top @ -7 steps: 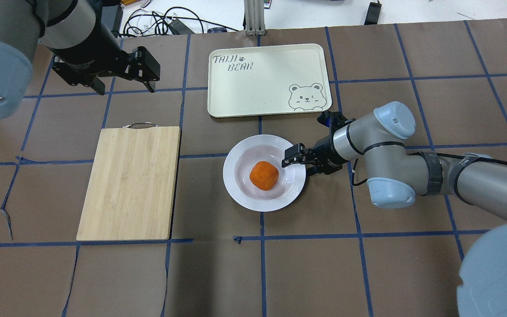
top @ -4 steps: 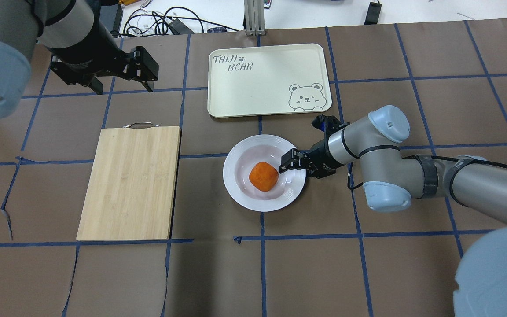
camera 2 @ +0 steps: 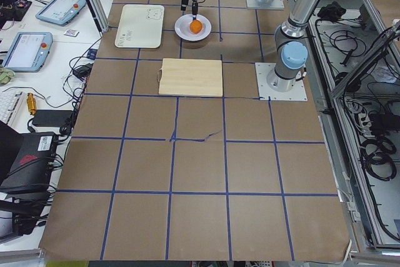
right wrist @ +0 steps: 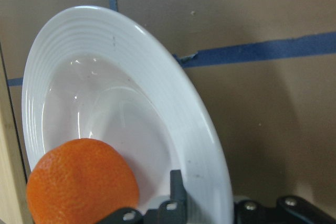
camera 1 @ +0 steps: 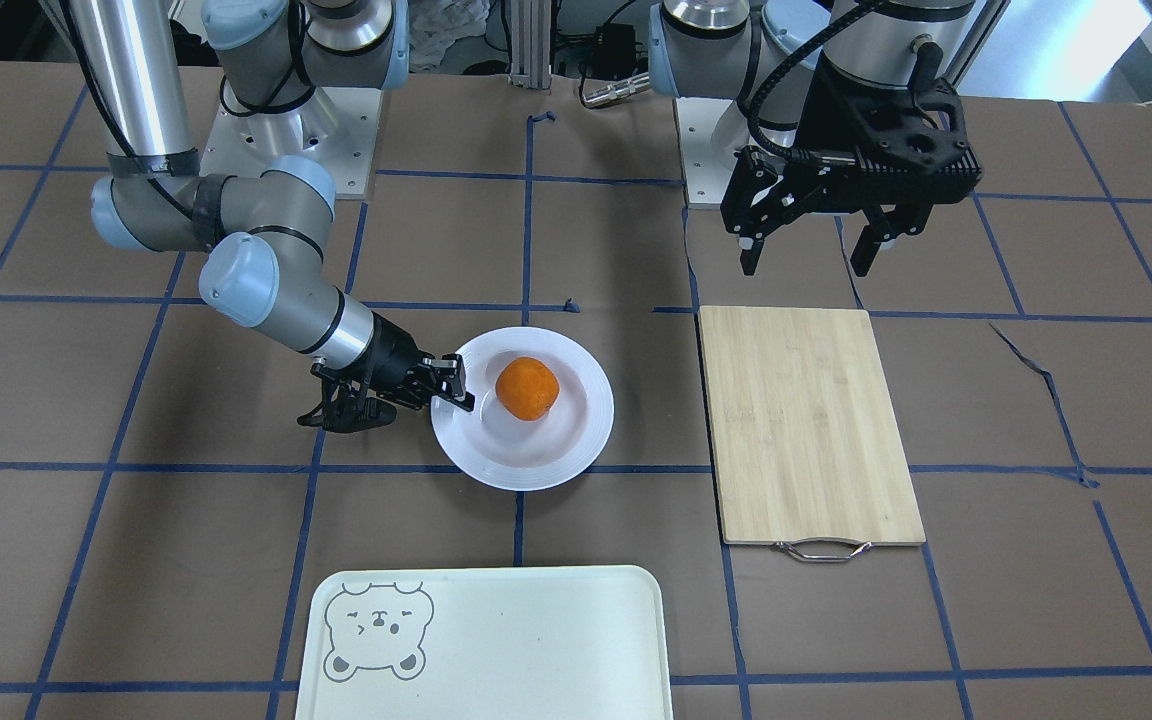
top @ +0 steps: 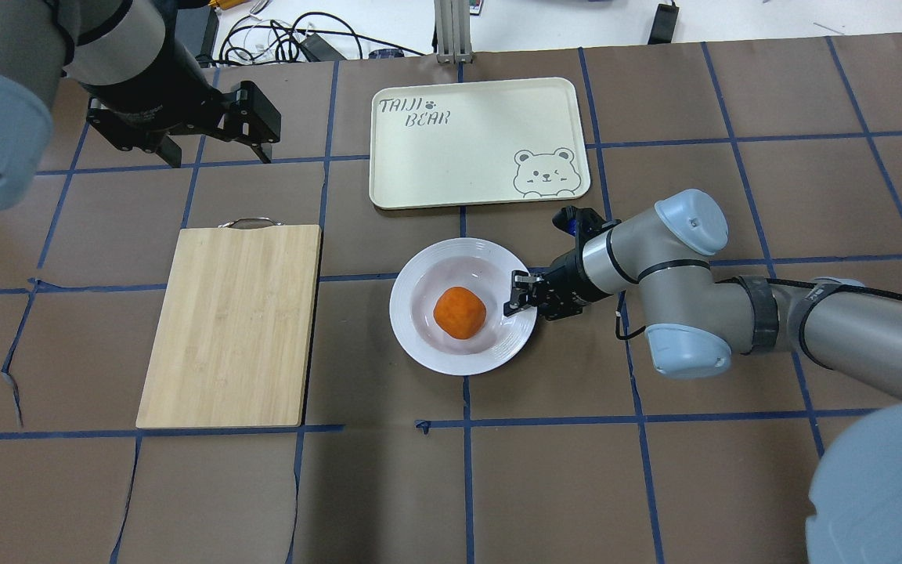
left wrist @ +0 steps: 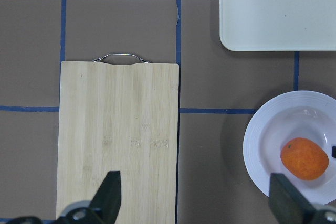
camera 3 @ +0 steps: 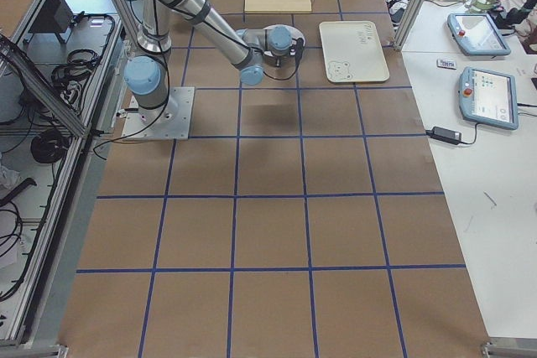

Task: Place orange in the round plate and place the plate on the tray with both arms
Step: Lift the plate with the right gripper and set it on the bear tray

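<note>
Now, orange [top: 459, 312] in round plate [top: 410, 333] — right pincer [top: 519, 294] on its rim

The right gripper [top: 521, 291] pushed in over the edge of the round plate [top: 427, 345]. Its jaws had stood apart around the rim, and then they came together and pinched it. The round plate slid a little way over the surface toward the bamboo cutting board [top: 232, 325]. The orange [top: 460, 312] rode along inside it. The right arm's blue-capped bend swung a bit closer to the plate. The left gripper [top: 220, 153] stayed where it was.
</note>
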Motion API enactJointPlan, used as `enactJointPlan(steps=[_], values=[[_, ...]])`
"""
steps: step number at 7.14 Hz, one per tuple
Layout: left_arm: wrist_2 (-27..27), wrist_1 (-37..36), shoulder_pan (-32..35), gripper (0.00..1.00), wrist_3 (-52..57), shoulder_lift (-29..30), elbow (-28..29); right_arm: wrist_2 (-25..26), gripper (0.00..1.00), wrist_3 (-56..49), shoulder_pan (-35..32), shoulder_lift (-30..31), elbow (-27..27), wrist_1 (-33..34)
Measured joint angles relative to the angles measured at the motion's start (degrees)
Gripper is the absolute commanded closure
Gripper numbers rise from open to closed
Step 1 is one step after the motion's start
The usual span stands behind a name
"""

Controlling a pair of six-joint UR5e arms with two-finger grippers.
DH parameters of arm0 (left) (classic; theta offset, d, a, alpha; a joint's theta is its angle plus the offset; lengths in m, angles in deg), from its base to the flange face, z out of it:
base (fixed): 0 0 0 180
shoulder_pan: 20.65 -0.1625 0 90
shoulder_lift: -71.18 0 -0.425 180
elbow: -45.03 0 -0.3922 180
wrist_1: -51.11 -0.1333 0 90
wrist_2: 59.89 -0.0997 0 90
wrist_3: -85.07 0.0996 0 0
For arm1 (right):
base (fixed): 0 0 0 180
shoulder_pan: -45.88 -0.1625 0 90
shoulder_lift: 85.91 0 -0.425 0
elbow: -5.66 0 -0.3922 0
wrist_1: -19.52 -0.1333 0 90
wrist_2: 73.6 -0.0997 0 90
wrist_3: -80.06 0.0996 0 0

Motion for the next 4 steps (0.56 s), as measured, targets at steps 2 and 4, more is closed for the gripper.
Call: enactJointPlan(steps=[2, 4], values=[[0.0, 0.0, 0.0, 0.0, 0.0, 0.0, 0.0, -1.3, 1.0, 3.4, 0.5, 0.3, 4.9, -0.7], [0.0, 0.0, 0.0, 0.0, 0.0, 0.0, 0.0, -1.0, 1.0, 6.8, 0.8, -2.1, 15.6, -5.4]])
